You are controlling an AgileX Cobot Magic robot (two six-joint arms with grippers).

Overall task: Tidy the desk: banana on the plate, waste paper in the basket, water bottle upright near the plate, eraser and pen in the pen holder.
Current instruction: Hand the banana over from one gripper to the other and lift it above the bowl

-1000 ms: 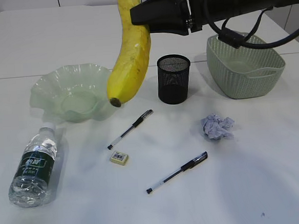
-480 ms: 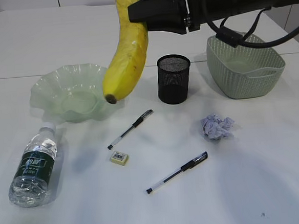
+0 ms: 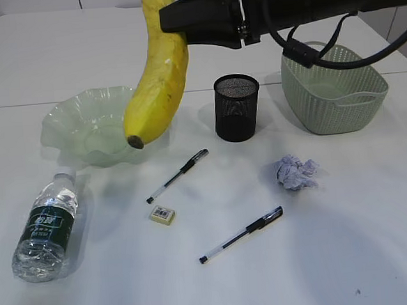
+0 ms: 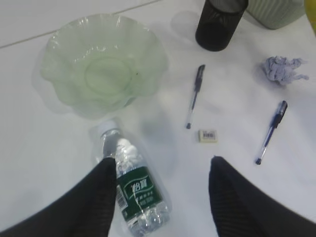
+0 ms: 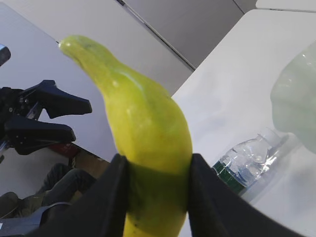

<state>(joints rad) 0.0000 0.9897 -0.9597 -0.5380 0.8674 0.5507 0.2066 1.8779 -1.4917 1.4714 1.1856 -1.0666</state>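
My right gripper (image 3: pixel 167 19) is shut on the upper part of a yellow banana (image 3: pixel 156 79), which hangs in the air with its lower tip over the right rim of the green ruffled plate (image 3: pixel 61 113). In the right wrist view both fingers press the banana (image 5: pixel 148 128) at the right gripper (image 5: pixel 155 165). My left gripper (image 4: pixel 162 165) is open above the table. The water bottle (image 4: pixel 133 190) lies on its side just under the left finger. It also shows at the front left (image 3: pixel 46 226). Crumpled paper (image 3: pixel 296 172), an eraser (image 3: pixel 162 215) and two pens (image 3: pixel 178 175) (image 3: pixel 243 234) lie on the table.
A black mesh pen holder (image 3: pixel 237 108) stands behind the pens. The green woven basket (image 3: pixel 332 91) sits at the back right. The right arm reaches across above both. The left wrist view shows the plate (image 4: pixel 54 74), the eraser (image 4: pixel 208 136) and the paper (image 4: pixel 282 70).
My right gripper has carried the banana to the left. Its lower tip has gone from beside the plate to over the plate's right rim.
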